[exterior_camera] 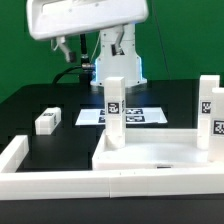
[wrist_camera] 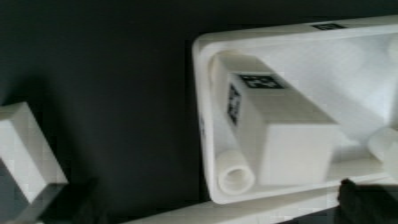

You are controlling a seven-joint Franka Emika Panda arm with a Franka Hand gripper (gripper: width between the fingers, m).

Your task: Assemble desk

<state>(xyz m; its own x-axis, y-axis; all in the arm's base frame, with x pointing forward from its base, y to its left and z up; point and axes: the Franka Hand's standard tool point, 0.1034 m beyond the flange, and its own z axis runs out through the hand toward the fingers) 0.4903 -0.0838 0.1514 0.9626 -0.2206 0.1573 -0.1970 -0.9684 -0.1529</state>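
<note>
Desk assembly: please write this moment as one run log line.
tabletop: flat, three legs upright on it | loose leg: lying on table, exterior view's left | marker board: behind | gripper: open

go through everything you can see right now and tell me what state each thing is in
tabletop panel: lying flat, rim up, against the border wall.
standing leg: upright in the panel.
second and third standing legs: upright at the panel's far side, on the exterior view's right.
loose leg: lying on the table, apart from the panel.
marker board: flat on the table.
gripper: open, above the table.
</note>
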